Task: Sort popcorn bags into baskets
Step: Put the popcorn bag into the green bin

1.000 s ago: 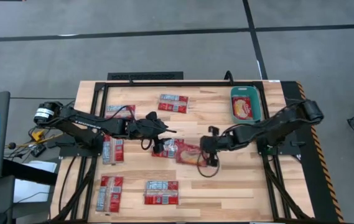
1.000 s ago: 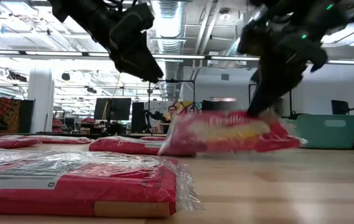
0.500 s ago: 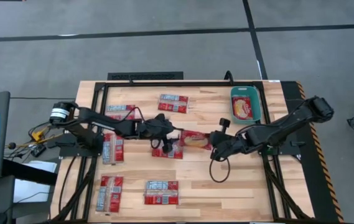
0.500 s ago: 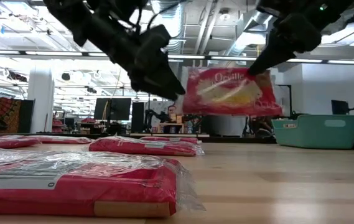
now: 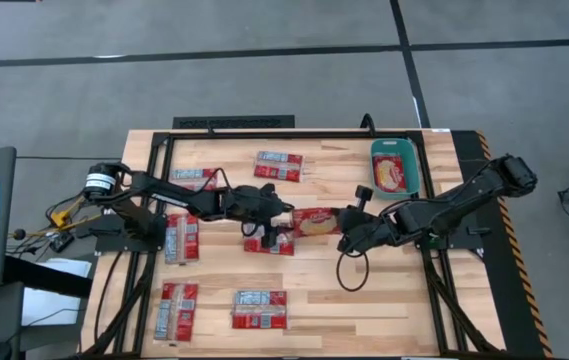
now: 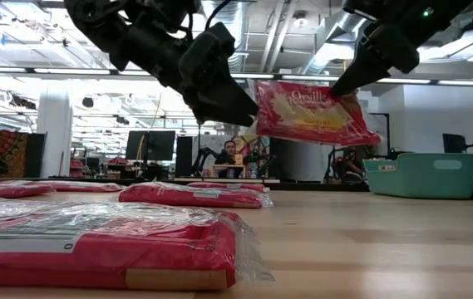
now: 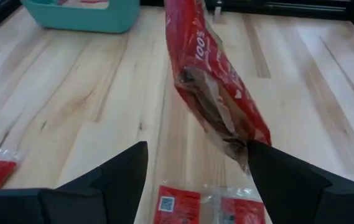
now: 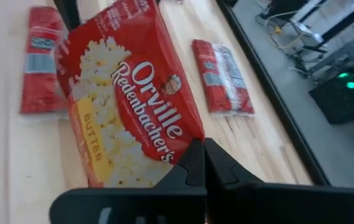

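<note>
1. Held popcorn bag (image 5: 316, 221), red with a yellow popcorn picture, lifted clear of the table (image 5: 384, 300), near its middle, well apart from the teal basket (image 5: 409, 178).
2. Right gripper (image 5: 348, 229) pressed together on the bag's edge facing the basket; in the right wrist view, fingers (image 8: 192, 163) closed on its corner.
3. Left gripper (image 5: 282, 207) at the bag's opposite end, fingers (image 7: 121, 171) spread wide, bag hanging between them, one finger close to its lower corner.
4. Basket at the table's far right corner, one bag (image 5: 391, 174) already inside.
5. Other bags flat on the table, all farther from the basket than the held bag: one (image 5: 278, 165) toward the far edge, one (image 5: 270, 240) just below the left gripper, two by the left arm, two (image 5: 258, 309) along the near edge.
</note>
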Motion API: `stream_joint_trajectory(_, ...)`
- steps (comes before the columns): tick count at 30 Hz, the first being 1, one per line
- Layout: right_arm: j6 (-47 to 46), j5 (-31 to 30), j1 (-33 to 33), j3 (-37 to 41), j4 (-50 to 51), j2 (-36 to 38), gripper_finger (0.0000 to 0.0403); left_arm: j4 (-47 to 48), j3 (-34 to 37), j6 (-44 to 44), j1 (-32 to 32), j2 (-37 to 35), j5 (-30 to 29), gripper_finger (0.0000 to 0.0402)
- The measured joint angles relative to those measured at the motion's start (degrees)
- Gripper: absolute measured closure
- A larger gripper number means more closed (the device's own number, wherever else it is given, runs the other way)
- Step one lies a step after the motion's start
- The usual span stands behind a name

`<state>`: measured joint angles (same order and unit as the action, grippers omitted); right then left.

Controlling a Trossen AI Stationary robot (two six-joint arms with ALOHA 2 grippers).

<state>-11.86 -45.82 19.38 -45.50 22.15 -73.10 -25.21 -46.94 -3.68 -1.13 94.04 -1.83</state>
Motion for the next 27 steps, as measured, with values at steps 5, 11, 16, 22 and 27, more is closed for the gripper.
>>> stream_joint_trajectory(5,-0.1,-3.0,-0.4,0.0,1.6,0.0,0.04,0.4,-0.1,-0.8,-0.6,-0.8,-0.3,0.0133)
stream_joint_trajectory(11,0.4,-3.4,-0.4,0.0,1.4,0.0,0.04,-2.3,-0.1,-0.4,-1.3,-1.2,-0.4,0.0093)
stream_joint_trajectory(16,3.0,-3.7,-0.2,0.0,-1.2,0.0,0.04,-2.6,-0.1,-1.6,-3.1,-1.2,-4.5,0.0065)
stream_joint_trajectory(22,6.0,-3.6,-0.2,-0.1,-4.1,0.0,0.04,-2.5,-0.1,-3.0,-4.3,-1.2,-3.5,0.0063)
stream_joint_trajectory(27,8.3,-3.5,-0.4,-0.1,-7.4,0.0,0.04,-4.6,-0.1,1.3,-4.0,-1.2,6.1,0.0091)
